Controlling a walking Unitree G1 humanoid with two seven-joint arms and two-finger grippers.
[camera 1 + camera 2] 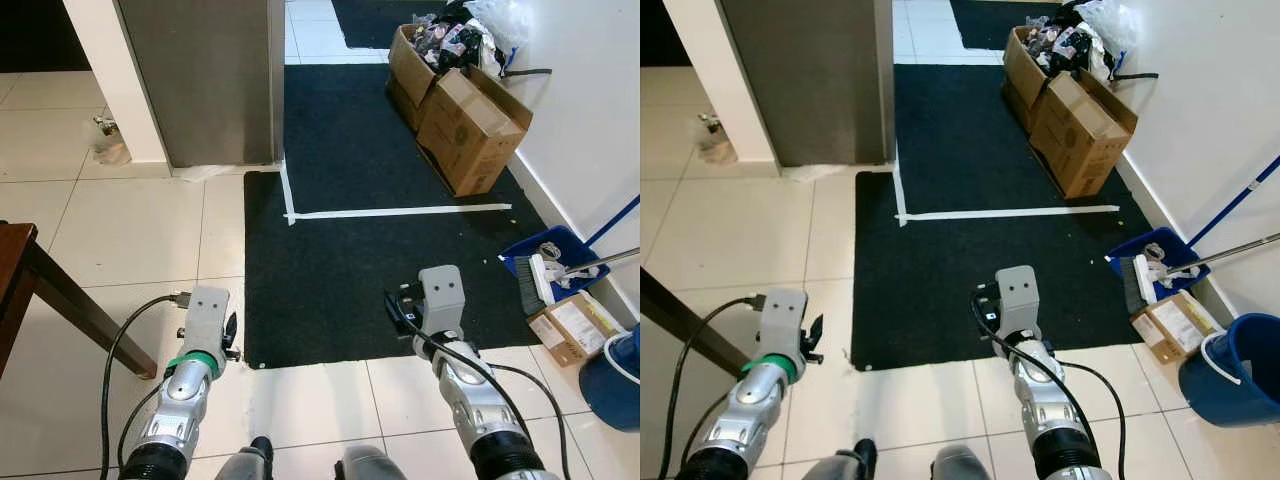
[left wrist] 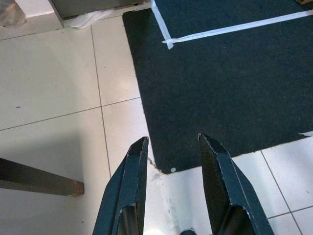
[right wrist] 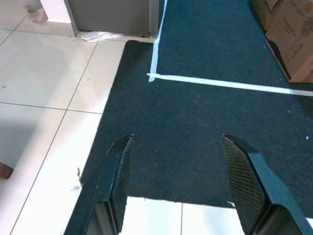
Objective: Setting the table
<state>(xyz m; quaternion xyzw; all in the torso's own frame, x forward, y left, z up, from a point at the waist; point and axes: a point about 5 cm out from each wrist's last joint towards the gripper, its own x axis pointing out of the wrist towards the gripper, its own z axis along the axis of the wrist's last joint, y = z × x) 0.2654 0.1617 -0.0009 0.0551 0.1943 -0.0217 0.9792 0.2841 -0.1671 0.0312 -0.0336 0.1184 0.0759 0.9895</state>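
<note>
While standing over a black mat [image 1: 370, 250] marked with white tape [image 1: 395, 212], held forward at waist height: left gripper [image 2: 171, 152] and right gripper [image 3: 176, 142], both with fingers spread apart and holding nothing. Seen at the left edge, a corner of the dark wooden table [image 1: 15, 265], its slanted leg [image 1: 85, 312] running down to the tiled floor [image 1: 130, 225] just beside the left arm; tabletop largely out of view, so its long axis cannot be told. Ahead, a grey metal cabinet [image 1: 205, 80] beside a white pillar [image 1: 110, 70], with a crumpled plastic bottle [image 1: 108, 140] at the pillar's foot. Along the right-hand wall, a closed cardboard box [image 1: 470, 125] tilted on the mat, touching an open cardboard box [image 1: 420, 55] stuffed with bags and packaging. Nearer on the right, a blue dustpan [image 1: 555, 255] holding a brush [image 1: 532, 280], a small flat carton [image 1: 570, 325] just beside it, and a blue bucket [image 1: 1230, 370] with a white handle at its rim. Black cables [image 1: 115, 360] trailing from both wrists.
</note>
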